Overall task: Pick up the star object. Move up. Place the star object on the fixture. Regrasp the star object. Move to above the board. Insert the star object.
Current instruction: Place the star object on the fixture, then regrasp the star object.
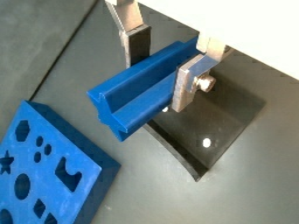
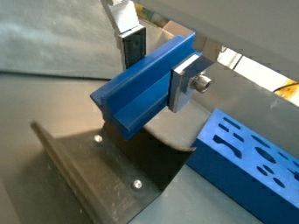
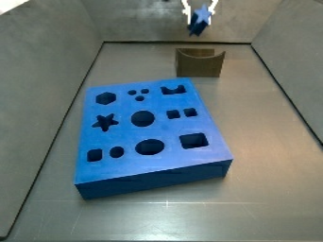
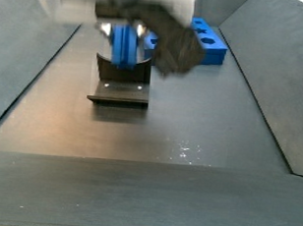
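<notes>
The star object, a blue ridged peg, lies crosswise between the silver fingers in both wrist views. My gripper is shut on it, one plate on each side. In a side view the gripper hangs in the air above the olive-brown fixture, with the blue peg at its tips. The fixture's dark base lies below the peg, apart from it. The board, a thick blue slab with shaped cutouts, lies flat nearer the camera than the fixture.
Grey sloping walls close in the work floor on both sides. The board sits close beside the fixture's base plate. In a side view the blurred gripper body hides part of the board behind it.
</notes>
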Available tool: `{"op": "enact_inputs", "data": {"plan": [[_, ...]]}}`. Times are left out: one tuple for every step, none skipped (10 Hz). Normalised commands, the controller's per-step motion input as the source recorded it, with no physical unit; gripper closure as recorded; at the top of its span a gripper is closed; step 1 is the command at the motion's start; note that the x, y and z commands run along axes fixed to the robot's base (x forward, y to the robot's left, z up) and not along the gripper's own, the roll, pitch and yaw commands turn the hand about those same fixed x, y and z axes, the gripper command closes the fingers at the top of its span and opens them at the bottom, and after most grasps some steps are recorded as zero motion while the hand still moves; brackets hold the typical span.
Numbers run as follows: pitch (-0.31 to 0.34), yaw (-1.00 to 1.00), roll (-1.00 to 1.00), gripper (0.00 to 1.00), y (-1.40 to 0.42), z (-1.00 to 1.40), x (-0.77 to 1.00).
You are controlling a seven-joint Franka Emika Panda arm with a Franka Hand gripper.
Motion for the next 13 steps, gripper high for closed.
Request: {"op": "enact_inputs", "data": {"plan": [[0.062, -0.13, -0.88, 1.0, 0.11, -1.0, 0.18], [0.058, -0.13, -0.72, 1.0, 0.12, -1.0, 0.19], [0.055, -0.12, -0.56, 1.0, 0.13, -1.0, 0.2], [0.051, -0.12, -0.35, 1.0, 0.12, -0.9, 0.2], [0.048, -0.11, -0.24, 1.0, 0.09, -0.71, 0.17], [0.035, -0.11, -0.2, 1.0, 0.08, -0.53, 0.13], [0.011, -0.11, -0.14, 1.0, 0.1, -0.35, 0.09], [-0.001, -0.1, -0.12, 1.0, 0.1, -0.34, 0.08], [-0.003, -0.09, -0.12, 1.0, 0.1, -0.34, 0.08], [0.0, 0.0, 0.0, 0.0, 0.0, 0.0, 0.0], [0.142, 0.03, -0.08, 0.0, 0.0, 1.0, 0.0], [0.145, 0.03, -0.07, 0.0, 0.0, 1.0, -0.01], [0.146, 0.0, -0.03, 0.0, 0.01, 1.0, -0.02]]}}
